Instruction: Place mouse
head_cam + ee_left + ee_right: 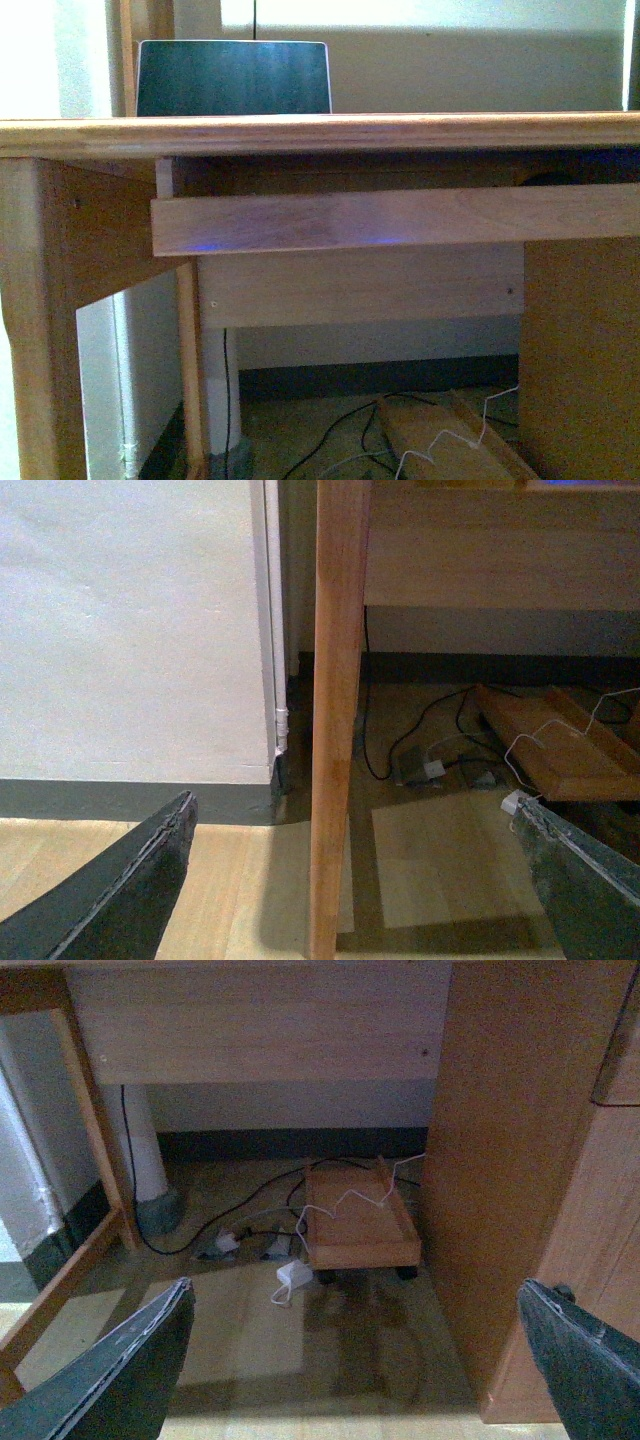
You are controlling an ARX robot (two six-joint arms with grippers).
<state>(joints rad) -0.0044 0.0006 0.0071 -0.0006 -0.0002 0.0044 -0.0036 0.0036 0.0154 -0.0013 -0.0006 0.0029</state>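
One large light-brown wooden desk (300, 132) fills the front view, with a pull-out wooden tray (400, 218) under its top and a dark-screened laptop (233, 78) on it. Down near the floor, the left gripper (355, 805) and right gripper (355, 1288) are both spread wide and empty. The small dark grey mouse is not plainly visible; a dark rounded shape (545, 179) above the tray might be it. The task looks unstarted: next, an arm must rise, find and grasp the mouse.
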